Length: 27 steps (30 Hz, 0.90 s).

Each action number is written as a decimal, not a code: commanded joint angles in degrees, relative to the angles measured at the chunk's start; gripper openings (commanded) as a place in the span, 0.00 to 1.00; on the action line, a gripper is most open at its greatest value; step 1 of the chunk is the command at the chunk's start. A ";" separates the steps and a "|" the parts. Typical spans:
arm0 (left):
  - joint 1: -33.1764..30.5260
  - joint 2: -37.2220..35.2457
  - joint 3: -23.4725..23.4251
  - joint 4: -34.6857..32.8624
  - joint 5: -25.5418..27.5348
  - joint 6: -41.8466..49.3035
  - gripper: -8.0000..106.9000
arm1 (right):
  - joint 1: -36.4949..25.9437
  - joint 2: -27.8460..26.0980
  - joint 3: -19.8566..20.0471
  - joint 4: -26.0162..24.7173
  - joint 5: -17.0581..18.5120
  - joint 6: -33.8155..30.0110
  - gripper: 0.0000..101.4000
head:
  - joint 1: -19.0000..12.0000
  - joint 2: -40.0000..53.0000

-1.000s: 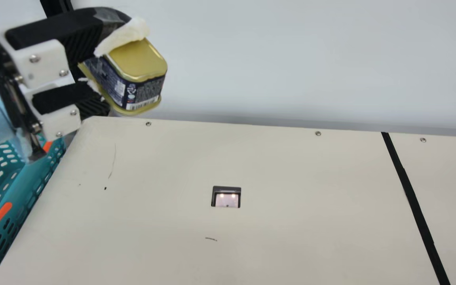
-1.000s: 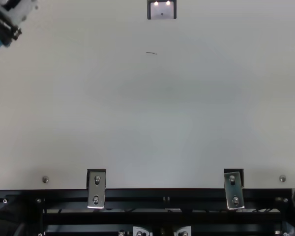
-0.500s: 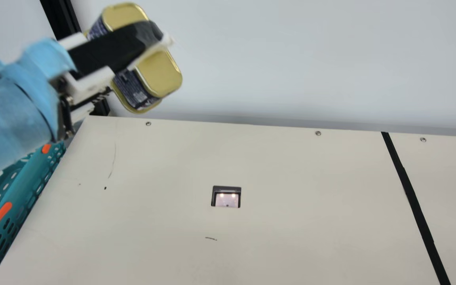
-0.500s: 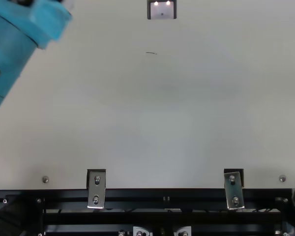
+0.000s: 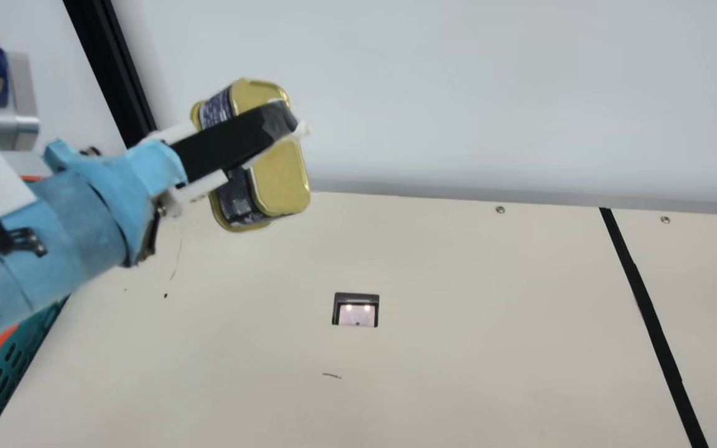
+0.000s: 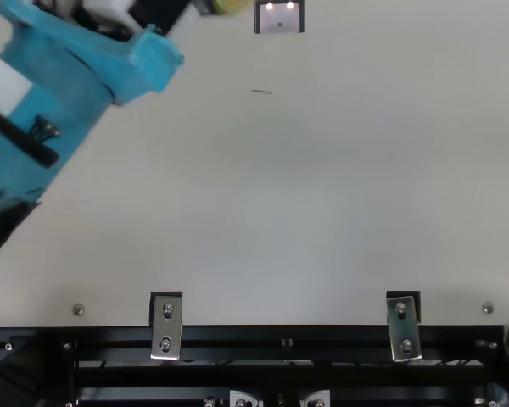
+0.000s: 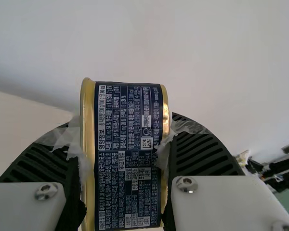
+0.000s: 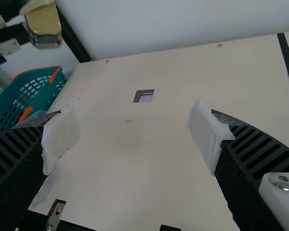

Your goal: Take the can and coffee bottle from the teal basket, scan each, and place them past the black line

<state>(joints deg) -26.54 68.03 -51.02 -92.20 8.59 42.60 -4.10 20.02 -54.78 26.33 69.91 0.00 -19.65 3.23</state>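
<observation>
Left gripper (image 5: pixel 271 127) around gold-ended, navy-labelled can (image 5: pixel 281 180)

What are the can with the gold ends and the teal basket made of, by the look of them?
The can looks like metal, gold and softly shiny, with a thin rolled rim that catches the light; its dark printed side could be paint or a wrap. The basket is probably moulded plastic, fairly smooth, judging by its even colour and rows of slots.

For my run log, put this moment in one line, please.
left hand: gripping can | can: in the air, short of black line | right hand: open, empty
</observation>
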 commanded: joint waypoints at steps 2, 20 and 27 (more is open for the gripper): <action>0.63 0.21 1.43 -0.02 3.50 -7.59 0.16 | 0.00 0.00 0.00 0.00 0.00 0.00 1.00 | -0.42 -0.02; 1.69 -8.09 6.58 -2.44 4.84 -9.02 0.16 | 0.00 0.00 0.00 0.00 0.00 0.00 1.00 | -0.42 -0.02; 6.34 -14.61 5.63 -7.78 -2.91 -6.99 0.16 | 0.00 0.00 0.00 0.00 0.00 0.00 1.00 | -0.42 -0.02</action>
<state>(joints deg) -21.42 54.62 -45.38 -100.04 7.20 37.78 -4.10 20.02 -54.78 26.33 69.91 0.00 -19.65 3.23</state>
